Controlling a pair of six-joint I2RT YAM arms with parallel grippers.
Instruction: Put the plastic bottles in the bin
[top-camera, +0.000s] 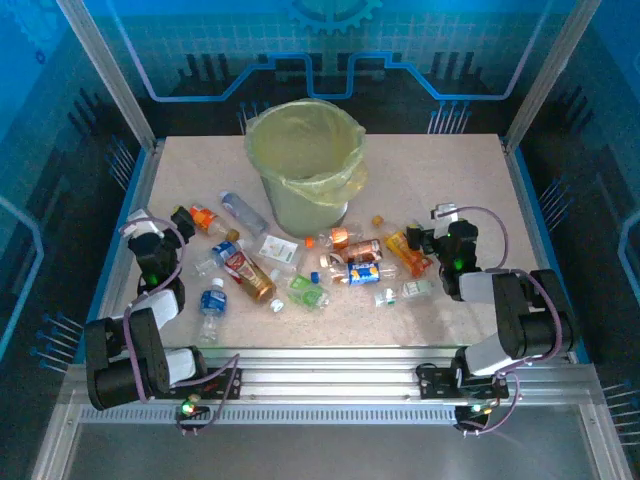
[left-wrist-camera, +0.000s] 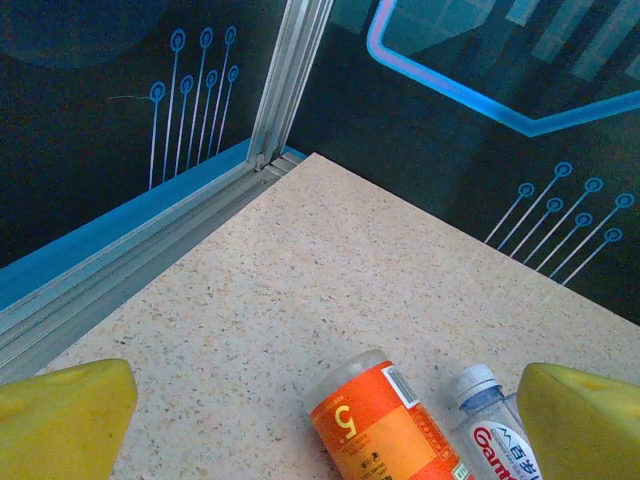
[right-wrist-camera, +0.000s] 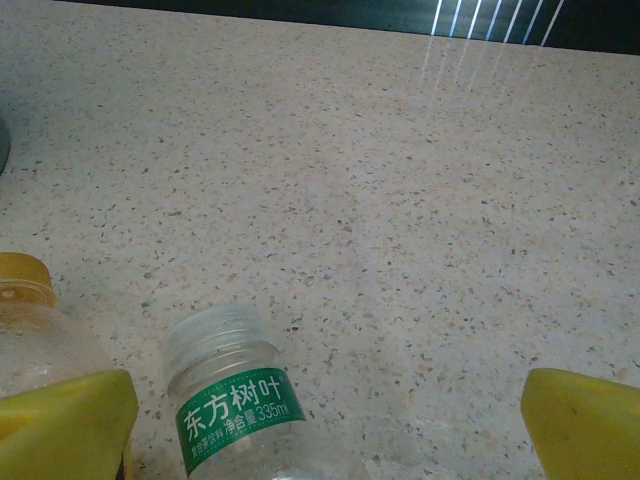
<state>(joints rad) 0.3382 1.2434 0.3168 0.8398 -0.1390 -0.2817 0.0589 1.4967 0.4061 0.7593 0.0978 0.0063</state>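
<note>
Grey bin (top-camera: 300, 215), yellow-green liner, upright at far centre of table (top-camera: 440, 170). Loose plastic bottles (top-camera: 300, 268) scattered just in front of it, between arms; several crushed, labels unreadable from above. Left gripper (top-camera: 184, 222) spread wide, empty; orange-label bottle (left-wrist-camera: 375, 425) below, cut off by frame. Right gripper (top-camera: 418, 238) likewise wide, empty; green-label bottle (right-wrist-camera: 235, 400) cut off.

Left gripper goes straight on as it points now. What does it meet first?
Probably the dark wall, passing over the orange-labelled bottle lying below the open fingers of the left gripper. A white-capped clear bottle lies beside it. Depth is unclear.
</note>
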